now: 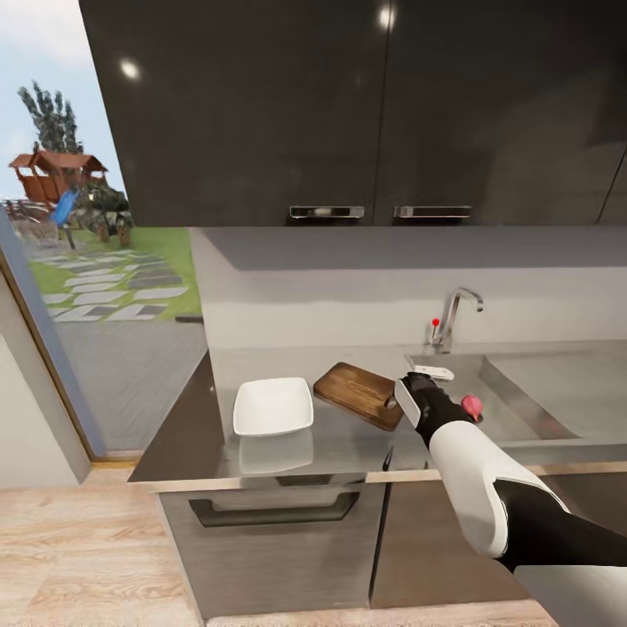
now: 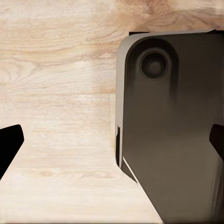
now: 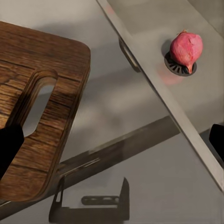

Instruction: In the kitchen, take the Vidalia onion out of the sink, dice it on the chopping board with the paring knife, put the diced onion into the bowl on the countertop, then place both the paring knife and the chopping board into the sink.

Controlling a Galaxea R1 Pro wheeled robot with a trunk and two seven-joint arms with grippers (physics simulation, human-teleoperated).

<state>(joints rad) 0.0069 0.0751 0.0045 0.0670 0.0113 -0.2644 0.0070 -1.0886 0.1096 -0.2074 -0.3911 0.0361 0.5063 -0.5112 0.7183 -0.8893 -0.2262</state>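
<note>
The pinkish Vidalia onion [image 3: 186, 48] lies on the round drain in the sink [image 3: 150, 79]; in the head view the onion [image 1: 471, 404] shows just past my right forearm. On the grey countertop [image 1: 348, 446], the dark brown chopping board [image 1: 359, 394] lies left of the sink [image 1: 509, 396], and the white bowl [image 1: 273, 406] sits left of the board. My right gripper [image 1: 418, 385] hovers open and empty over the counter between the chopping board [image 3: 42, 107] and the sink rim, its fingertips [image 3: 9, 145] spread wide. My left gripper [image 2: 112, 144] is open, hanging over the wooden floor. The paring knife lies on the sink rim just past my right gripper.
A chrome tap [image 1: 455, 315] with a red knob [image 1: 434, 323] stands behind the sink. Dark wall cabinets [image 1: 348, 113] hang above the counter. A glass door [image 1: 96, 287] is at the left. The robot's dark base [image 2: 172, 130] sits beside my left gripper.
</note>
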